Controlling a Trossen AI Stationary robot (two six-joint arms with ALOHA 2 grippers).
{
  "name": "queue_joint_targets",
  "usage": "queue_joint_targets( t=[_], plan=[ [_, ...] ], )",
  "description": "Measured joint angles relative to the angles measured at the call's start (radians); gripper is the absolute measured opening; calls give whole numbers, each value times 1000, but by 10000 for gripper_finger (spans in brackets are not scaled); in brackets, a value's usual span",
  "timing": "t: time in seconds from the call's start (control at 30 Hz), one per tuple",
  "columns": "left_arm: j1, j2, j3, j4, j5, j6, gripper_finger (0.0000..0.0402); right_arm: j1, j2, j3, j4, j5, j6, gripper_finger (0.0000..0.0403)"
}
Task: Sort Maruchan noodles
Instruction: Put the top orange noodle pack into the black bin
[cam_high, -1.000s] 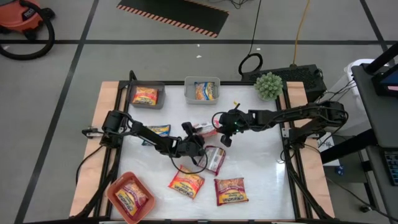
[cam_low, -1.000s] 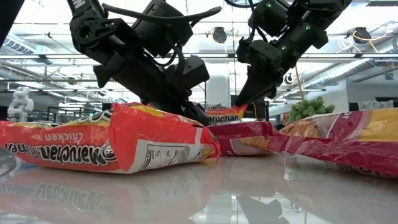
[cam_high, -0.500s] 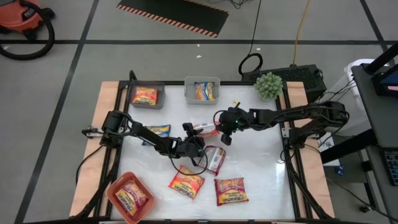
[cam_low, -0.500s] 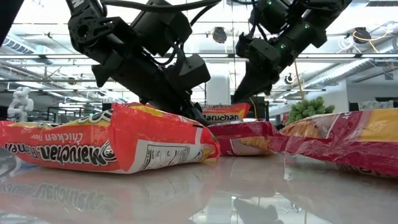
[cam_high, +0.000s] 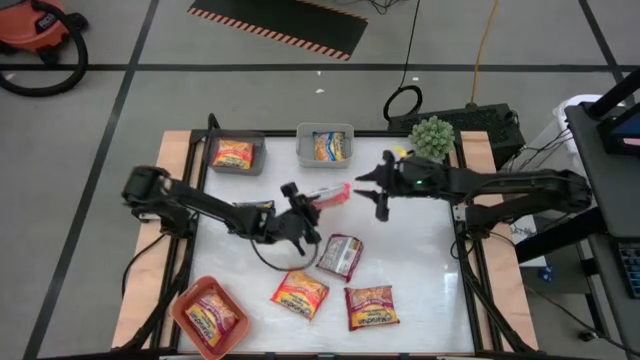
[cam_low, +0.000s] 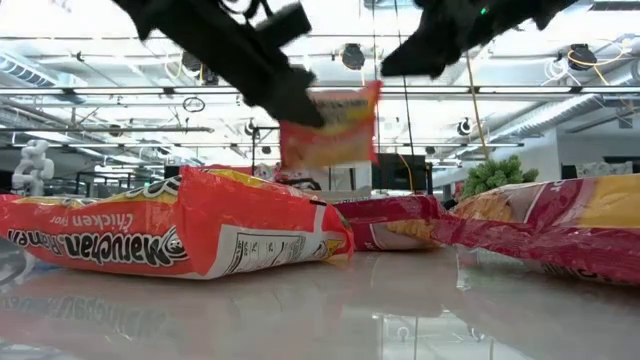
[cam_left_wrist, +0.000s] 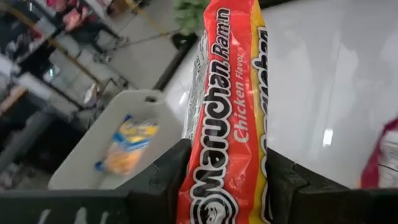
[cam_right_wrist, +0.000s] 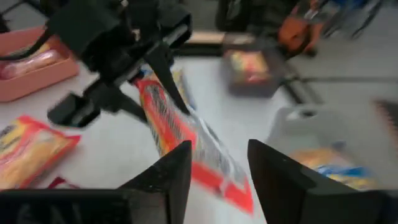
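Note:
My left gripper (cam_high: 303, 203) is shut on an orange-red Maruchan noodles packet (cam_high: 327, 193), raised over the table's middle; the low view shows this packet (cam_low: 331, 125) well above the others. My right gripper (cam_high: 376, 188) stands open just right of it, holding nothing. Flat on the table lie a silvery-pink packet (cam_high: 341, 255), an orange packet (cam_high: 300, 293), a red packet (cam_high: 371, 305) and a blue-yellow packet (cam_high: 258, 210) partly under my left arm. My left gripper pinches the orange-red packet between its two fingers (cam_left_wrist: 166, 182) near one short end (cam_left_wrist: 219, 198). The rest of the packet runs on past the fingertips toward the table's right. It stands on edge, lifted clear of the table and the other packets.
At the far edge stand a grey bin (cam_high: 237, 153) with an orange packet and a clear bin (cam_high: 325, 145) with a blue-yellow packet. A salmon-red bin (cam_high: 208, 314) with a packet sits at the near left corner. A green plant (cam_high: 432, 137) stands at the far right.
My right gripper has opened, let go of the orange-red packet and drawn back up and toward the table's right edge. My left gripper has risen and gone toward the far edge, lifting that packet clear of the table.

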Motion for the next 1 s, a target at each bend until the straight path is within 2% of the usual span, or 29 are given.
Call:
queue_joint_targets(
  t=[0.2,0.37,0.5,0.63,0.73,0.93,1.0],
  plan=[
    [50,-219,0,-267,-41,-176,147,-1,-109,-9,2,93,-81,155],
    [135,-378,0,-440,-59,-297,147,-1,-126,-48,0,100,-168,155],
    [215,-485,0,-553,-50,-326,147,-1,-127,-77,24,100,-213,155],
    [328,-581,0,-667,121,-340,147,-1,-127,-87,35,99,-214,155],
    [425,-643,0,-751,241,-292,147,0,-127,-87,45,99,-215,155],
    [673,-720,0,-910,404,-171,147,0,-127,-87,73,99,-247,155],
    [752,-723,0,-952,416,-115,147,-1,-127,-87,72,99,-263,155]
  ],
)
